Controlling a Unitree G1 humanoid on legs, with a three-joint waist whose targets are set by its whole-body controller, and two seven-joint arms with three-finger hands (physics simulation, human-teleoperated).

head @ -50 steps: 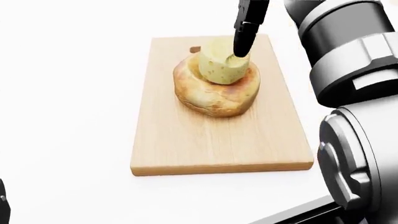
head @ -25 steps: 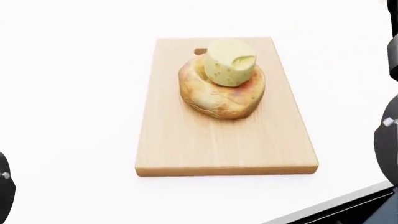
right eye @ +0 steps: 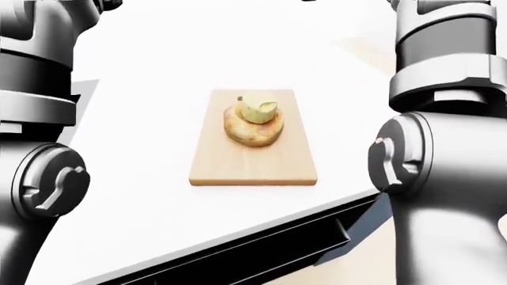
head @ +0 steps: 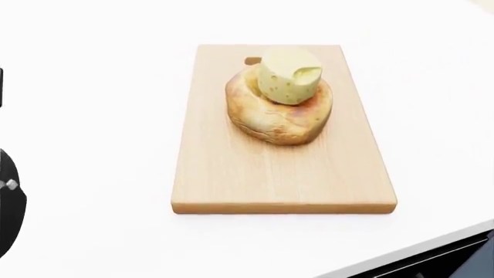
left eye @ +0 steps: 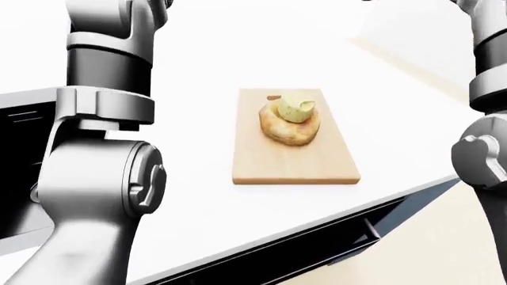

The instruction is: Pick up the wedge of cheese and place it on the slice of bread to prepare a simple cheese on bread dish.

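Observation:
The pale yellow wedge of cheese rests on top of the round browned slice of bread. Both sit toward the top of a wooden cutting board on the white counter. No hand touches them. Both arms rise out of the top of the eye views, the left arm at the left and the right arm at the right. Their hands are out of the picture.
The white counter spreads around the board. Its dark edge runs across the bottom of the eye views, with a black appliance at the left of the left-eye view.
The right hand, whose finger stood at the cheese a second ago, has lifted away out of the head view. The cheese stays on the bread.

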